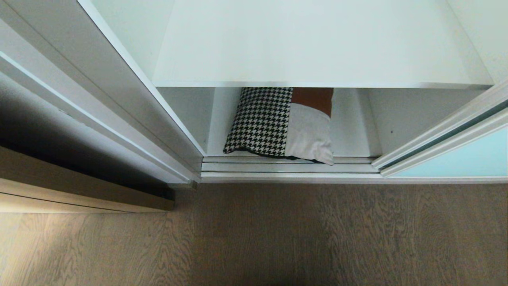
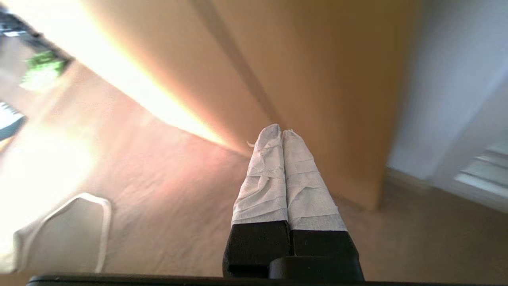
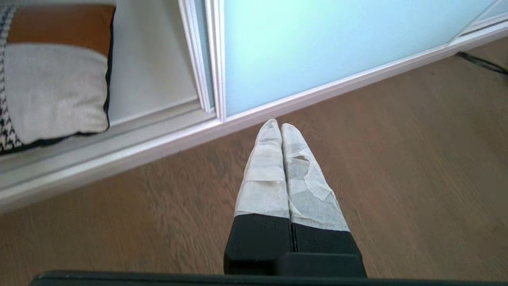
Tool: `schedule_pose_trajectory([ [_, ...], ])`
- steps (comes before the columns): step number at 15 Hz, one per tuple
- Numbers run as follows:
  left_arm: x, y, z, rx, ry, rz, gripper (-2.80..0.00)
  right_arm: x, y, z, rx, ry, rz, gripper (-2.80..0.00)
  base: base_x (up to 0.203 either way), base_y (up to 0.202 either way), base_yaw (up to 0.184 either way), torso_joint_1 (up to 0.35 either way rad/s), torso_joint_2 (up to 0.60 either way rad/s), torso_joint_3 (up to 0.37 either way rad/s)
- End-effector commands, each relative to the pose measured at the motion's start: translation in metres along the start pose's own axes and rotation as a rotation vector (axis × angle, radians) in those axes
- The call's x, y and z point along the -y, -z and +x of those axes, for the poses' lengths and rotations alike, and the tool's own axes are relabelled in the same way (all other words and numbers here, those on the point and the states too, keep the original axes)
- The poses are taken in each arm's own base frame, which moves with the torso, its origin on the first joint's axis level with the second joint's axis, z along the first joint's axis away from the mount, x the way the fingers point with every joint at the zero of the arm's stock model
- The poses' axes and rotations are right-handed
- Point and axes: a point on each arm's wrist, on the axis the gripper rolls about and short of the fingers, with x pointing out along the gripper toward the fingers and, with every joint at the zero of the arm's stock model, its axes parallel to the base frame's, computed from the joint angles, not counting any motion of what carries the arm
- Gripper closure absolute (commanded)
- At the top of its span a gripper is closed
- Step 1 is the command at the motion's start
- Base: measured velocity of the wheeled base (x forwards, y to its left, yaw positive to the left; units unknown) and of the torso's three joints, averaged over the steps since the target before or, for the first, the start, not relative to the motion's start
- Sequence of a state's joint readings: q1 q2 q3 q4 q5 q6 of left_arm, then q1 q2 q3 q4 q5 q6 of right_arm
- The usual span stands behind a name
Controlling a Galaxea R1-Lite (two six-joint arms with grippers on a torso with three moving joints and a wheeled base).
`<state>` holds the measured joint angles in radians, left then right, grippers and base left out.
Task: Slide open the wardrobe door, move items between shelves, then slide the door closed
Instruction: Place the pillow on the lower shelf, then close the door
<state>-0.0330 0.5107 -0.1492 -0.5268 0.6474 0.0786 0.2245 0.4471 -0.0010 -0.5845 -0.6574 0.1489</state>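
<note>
Here the sliding wardrobe door (image 1: 456, 159) stood pushed aside to the right, leaving the opening clear. The cushion (image 1: 279, 123) lay on the bottom shelf (image 1: 357, 131), its front edge right at the door track (image 1: 285, 167), with the upper shelf (image 1: 309, 43) bare above it. Neither arm appeared in the head view. The left gripper (image 2: 281, 133) had its taped fingers pressed together on nothing and pointed toward the light wood cabinet (image 2: 325, 79), well away from the opening. The right gripper (image 3: 276, 124), likewise pressed together and empty, hung over the floor (image 3: 397, 178) near the door's lower frame. From here, a reach with the fingers not spread would likely only shove the cushion deeper. The upper shelf overhangs it, so a lift straight up could catch the board's front edge. A cushion corner left on the track might block the door when it closes.
</note>
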Motion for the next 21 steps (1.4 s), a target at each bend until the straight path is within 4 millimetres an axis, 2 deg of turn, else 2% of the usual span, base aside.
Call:
schedule_pose_trajectory([
  [1, -0.015, 0.009, -0.020, 0.049, -0.030, -0.030, 0.00, 0.001, 0.000, -0.002, 0.013, 0.009, 0.006, 0.00, 0.000, 0.000, 0.000, 0.000, 0.00, 0.000],
  [7, -0.027, 0.057, -0.047, 0.036, 0.116, 0.004, 0.00, 0.002, -0.001, -0.003, 0.027, 0.019, -0.024, 0.00, 0.000, 0.000, 0.000, 0.000, 0.00, 0.000],
  [11, -0.022, 0.075, -0.056, 0.019, 0.493, 0.058, 0.00, 0.001, -0.001, -0.002, 0.015, -0.007, -0.034, 0.00, 0.000, 0.000, 0.000, 0.000, 0.00, 0.000],
  [13, -0.019, 0.086, -0.059, -0.081, 0.624, 0.047, 0.00, 0.000, -0.003, -0.001, 0.020, -0.008, -0.034, 0.00, 0.000, 0.000, 0.000, 0.000, 0.00, 0.000],
  [14, -0.020, 0.090, -0.059, -0.146, 0.631, 0.019, 0.00, 0.000, -0.004, -0.001, 0.019, -0.011, -0.036, 0.00, 0.000, 0.000, 0.000, 0.000, 0.00, 0.000],
  [21, -0.020, 0.089, -0.059, -0.139, 0.617, -0.020, 0.00, -0.001, -0.004, 0.000, 0.018, -0.030, -0.048, 0.00, 0.000, 0.000, 0.000, 0.000, 0.00, 0.000],
])
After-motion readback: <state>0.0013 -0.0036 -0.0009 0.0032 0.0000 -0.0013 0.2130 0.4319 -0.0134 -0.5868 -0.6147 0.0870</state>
